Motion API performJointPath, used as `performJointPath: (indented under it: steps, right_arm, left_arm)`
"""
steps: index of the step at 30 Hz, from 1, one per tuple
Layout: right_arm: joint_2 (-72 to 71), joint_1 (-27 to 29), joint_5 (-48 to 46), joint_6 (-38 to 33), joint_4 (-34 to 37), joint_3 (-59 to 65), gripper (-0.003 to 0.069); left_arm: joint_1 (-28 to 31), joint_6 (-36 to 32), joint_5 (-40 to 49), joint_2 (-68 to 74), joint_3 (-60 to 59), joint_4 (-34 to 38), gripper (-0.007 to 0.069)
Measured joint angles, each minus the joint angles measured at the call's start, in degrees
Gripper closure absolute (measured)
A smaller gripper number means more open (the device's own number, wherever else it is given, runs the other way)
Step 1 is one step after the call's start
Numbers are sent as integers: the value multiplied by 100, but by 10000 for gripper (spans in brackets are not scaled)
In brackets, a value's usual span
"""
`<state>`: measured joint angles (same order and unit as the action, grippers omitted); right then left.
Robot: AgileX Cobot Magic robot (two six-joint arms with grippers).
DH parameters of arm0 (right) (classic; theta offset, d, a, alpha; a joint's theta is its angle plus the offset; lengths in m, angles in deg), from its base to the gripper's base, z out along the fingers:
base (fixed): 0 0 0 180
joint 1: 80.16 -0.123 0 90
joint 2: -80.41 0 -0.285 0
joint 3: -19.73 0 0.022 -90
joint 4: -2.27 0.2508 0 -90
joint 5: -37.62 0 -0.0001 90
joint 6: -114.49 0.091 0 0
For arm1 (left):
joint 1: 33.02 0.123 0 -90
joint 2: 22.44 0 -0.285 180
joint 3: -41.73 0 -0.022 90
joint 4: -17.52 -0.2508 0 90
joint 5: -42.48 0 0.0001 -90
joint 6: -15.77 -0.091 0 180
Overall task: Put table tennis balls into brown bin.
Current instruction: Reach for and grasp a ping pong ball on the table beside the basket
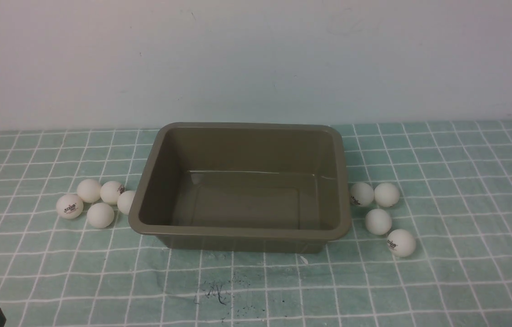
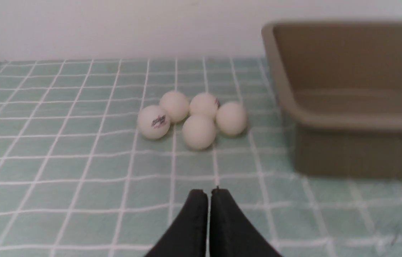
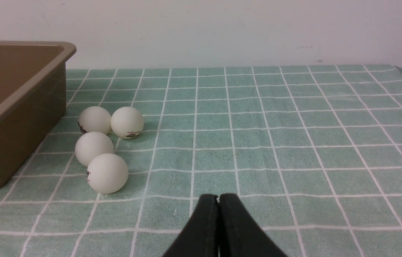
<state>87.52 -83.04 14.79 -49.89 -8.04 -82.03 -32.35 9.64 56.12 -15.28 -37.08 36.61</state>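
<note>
left end effector point(image 2: 209, 191): fingertips pressed together, nothing pinched, short of the balls
left cluster point(image 1: 100, 215): five balls on worktop point(image 1: 246, 290), left of bin, none binned; all five left to do
ball nearest bin on that side point(image 1: 126, 202): just beside the bin wall, partly hidden by rim; likely awkward to grab
brown bin point(image 1: 249, 233): upright, mid-worktop, no balls visible inside; count done looks like zero
right cluster point(image 1: 378, 221): four balls on worktop, right of bin; all four left to do
right end effector point(image 3: 218, 196): tips together too, nothing between them
progress: not started, by the look of it; nine out, both end effectors need opening first
</note>
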Motion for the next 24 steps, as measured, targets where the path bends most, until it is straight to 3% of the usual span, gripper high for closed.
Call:
performJointPath:
  steps: [4, 8, 13, 16, 19, 22, 24]
  right_arm:
    - [0, 0, 0, 0, 0, 0, 673]
    - [0, 0, 0, 0, 0, 0, 673]
    - [0, 0, 2, 0, 0, 0, 673]
    - [0, 0, 2, 0, 0, 0, 673]
    - [0, 0, 93, 38, 40, 7, 673]
    - [0, 0, 524, 329, 483, 58, 673]
    - [0, 0, 1265, 847, 1295, 58, 673]
  left_arm:
    - [0, 335, -702, 0, 0, 1085, 629]
    - [0, 504, -2007, 0, 0, 2139, 629]
    - [0, 444, -2559, 0, 421, 2362, 629]
    - [0, 273, -1997, 327, 1264, 1957, 629]
    - [0, 199, -745, 1357, 2407, 1516, 629]
    - [0, 172, 401, 2263, 3197, 1218, 629]
    - [0, 152, 1821, 3543, 4126, 826, 629]
